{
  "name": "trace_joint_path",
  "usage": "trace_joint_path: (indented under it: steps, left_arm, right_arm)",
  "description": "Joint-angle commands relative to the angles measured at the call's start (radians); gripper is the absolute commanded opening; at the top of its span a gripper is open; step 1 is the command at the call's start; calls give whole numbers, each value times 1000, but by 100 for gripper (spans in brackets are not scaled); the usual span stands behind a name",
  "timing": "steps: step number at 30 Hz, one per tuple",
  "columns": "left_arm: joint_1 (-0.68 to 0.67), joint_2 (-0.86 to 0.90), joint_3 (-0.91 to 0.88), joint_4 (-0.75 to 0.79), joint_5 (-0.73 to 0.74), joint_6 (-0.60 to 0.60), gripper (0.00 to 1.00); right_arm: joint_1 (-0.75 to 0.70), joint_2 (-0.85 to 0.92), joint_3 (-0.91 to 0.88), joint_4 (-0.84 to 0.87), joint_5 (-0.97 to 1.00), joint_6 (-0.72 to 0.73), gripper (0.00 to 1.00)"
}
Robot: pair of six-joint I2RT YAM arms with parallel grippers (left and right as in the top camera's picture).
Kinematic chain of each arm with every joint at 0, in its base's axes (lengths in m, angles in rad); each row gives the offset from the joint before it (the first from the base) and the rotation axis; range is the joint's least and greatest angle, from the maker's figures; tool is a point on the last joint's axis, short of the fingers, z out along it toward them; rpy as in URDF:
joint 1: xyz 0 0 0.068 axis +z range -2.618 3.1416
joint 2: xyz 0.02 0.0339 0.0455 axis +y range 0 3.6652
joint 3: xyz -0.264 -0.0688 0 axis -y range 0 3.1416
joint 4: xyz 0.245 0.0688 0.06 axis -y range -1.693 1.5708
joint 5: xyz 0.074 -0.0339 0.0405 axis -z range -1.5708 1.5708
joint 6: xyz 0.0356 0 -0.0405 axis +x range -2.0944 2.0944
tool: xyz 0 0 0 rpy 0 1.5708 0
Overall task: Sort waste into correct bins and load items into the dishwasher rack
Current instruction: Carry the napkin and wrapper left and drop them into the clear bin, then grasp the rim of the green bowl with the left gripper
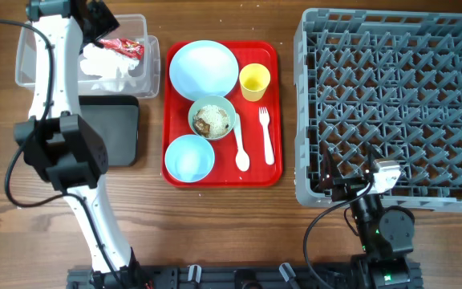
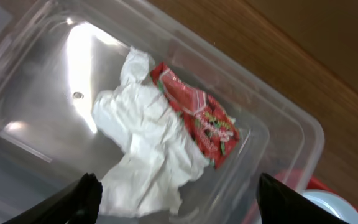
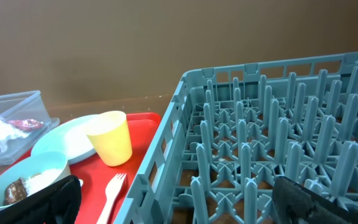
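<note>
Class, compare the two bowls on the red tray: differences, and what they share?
The middle bowl holds rice and brown scraps; the corner bowl is empty. The middle bowl sits beside the spoon; the corner bowl lies at the edge of the tray. Both are pale blue, upright.

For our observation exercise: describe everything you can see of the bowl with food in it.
The bowl is pale blue, round, plastic-looking, upright near the middle of the red tray. It holds white rice and brown scraps. The plate lies just beyond it, an empty bowl on its near side, the white spoon along its right. Whether they touch it is unclear.
</note>
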Motion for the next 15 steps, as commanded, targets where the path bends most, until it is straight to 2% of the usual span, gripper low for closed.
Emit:
trace_joint_path:
  steps: [1, 5, 9, 11, 15]
  left_arm:
    - [1, -245, 2, -88, 21, 25, 82]
    - [-27, -430, 2, -297, 97, 40, 82]
    - [-134, -448, 0, -467, 126, 49, 80]
    - [-269, -428, -55, -472, 137, 70, 80]
    - [-474, -370, -226, -360, 137, 69, 77]
  right_arm:
    - [-4, -3, -1, 2, -17, -11, 100]
    - [-4, -3, -1, 2, -17, -11, 100]
    - [-4, -3, -1, 2, -17, -11, 100]
    - [-4, -3, -1, 2, -17, -10, 100]
    - [-4, -3, -1, 2, -17, -10, 100]
